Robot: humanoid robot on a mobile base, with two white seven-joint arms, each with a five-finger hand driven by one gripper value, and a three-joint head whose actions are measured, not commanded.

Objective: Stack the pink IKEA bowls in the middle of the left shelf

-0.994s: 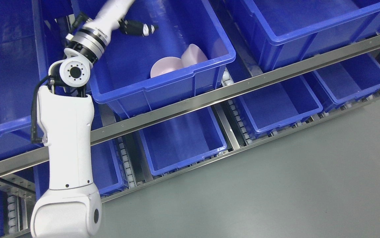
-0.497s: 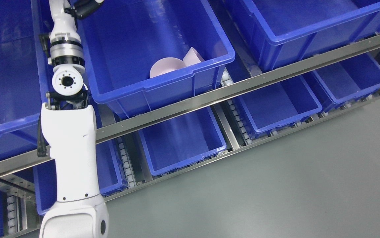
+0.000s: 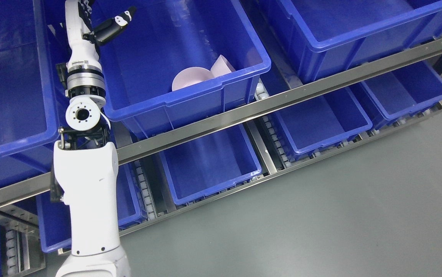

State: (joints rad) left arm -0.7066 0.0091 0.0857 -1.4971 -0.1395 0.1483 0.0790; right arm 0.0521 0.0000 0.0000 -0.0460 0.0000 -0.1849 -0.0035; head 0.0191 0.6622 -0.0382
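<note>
Bowls are lying in the front right corner of the middle blue bin (image 3: 205, 100) on the upper shelf: one pink bowl (image 3: 190, 78) is showing its hollow toward the camera, and a second pink bowl (image 3: 222, 65) is tipping on its side against it and the bin's wall, so the two are touching but not nested. Up at the bin's far left corner, the left hand (image 3: 109, 27) is hanging at the picture's top edge, dark fingers loosely extended and holding nothing, well apart from the bowls. The right arm is not showing.

Judging by their look, these are light, stiff plastic bowls with smooth, rather slippery walls; they should not break, but they are likely to skid along the bin floor when nudged. Taking hold at the rim, a finger inside and the rest outside, seems safest, starting with the tilted bowl, whose edge is standing free. Pressing down on it risks flipping it.
</note>
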